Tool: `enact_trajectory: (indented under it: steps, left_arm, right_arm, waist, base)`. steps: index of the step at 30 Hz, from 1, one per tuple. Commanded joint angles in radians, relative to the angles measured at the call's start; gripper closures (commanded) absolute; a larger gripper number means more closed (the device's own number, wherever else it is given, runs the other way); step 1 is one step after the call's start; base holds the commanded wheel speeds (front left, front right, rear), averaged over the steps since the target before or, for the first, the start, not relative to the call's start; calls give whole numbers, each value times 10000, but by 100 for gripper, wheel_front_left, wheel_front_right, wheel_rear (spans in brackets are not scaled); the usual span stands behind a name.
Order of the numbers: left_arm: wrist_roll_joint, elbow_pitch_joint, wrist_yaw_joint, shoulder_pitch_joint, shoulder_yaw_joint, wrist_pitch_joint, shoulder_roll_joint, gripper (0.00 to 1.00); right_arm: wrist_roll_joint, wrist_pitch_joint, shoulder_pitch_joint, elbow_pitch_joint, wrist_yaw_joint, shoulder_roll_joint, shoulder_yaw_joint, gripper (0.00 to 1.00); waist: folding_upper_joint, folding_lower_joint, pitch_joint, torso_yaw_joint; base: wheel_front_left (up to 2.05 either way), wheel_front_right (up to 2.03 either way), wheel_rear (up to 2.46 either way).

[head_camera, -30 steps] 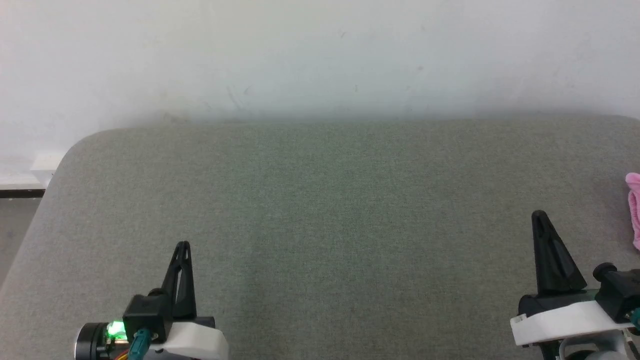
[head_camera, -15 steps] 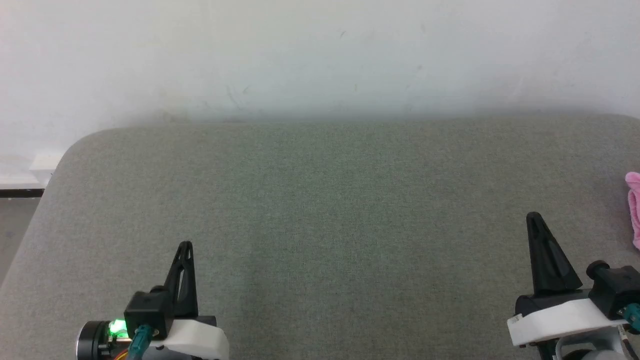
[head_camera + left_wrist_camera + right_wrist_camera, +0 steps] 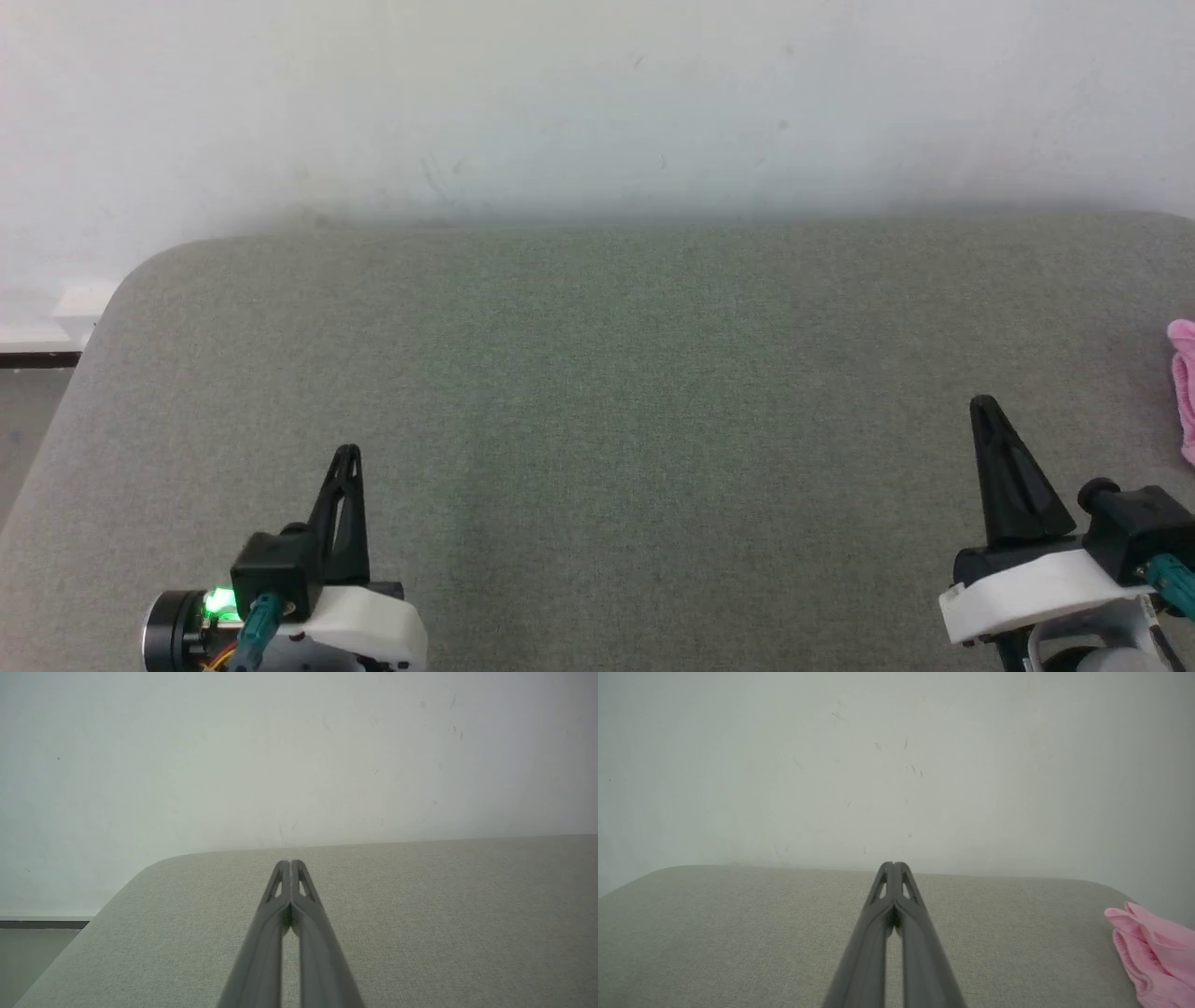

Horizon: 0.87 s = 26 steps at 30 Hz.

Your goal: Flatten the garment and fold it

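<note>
The garment [image 3: 1184,392] is a bunched piece of light pink cloth at the far right edge of the grey padded table [image 3: 616,373]; most of it is cut off by the head view's edge. In the right wrist view the garment [image 3: 1153,952] lies at the lower right, crumpled, with a ribbed gathered edge showing. My right gripper [image 3: 982,405] is shut and empty, to the left of the garment and apart from it; its tips [image 3: 893,864] meet. My left gripper [image 3: 347,453] is shut and empty at the lower left, its tips [image 3: 290,862] pressed together above bare table.
A pale wall [image 3: 597,103] stands directly behind the table's far edge. The table's rounded far-left corner [image 3: 149,266] drops off to a floor strip with a dark baseboard [image 3: 37,359]. The table [image 3: 444,896] is plain fabric between the two grippers.
The right gripper has slid slightly left in the head view. The left gripper has shifted very little. The garment has not moved.
</note>
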Motion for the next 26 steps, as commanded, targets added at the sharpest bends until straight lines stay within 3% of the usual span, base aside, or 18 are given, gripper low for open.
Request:
enact_trajectory:
  steps: [1,26]
  left_arm:
    - [112,-32,-54,-126,70,76,-57,100]
    - [188,-55,-342,-275,227,587,-188,100]
  right_arm:
    - [-88,68,-128,54,-9,24,27,100]
    - [-422,580,-265,171,-13,36,165,100]
  waist:
    - [0,-1,3,-1]
    - [0,-1,44,-24]
  base:
    - [0,0,0]
    - [0,0,0]
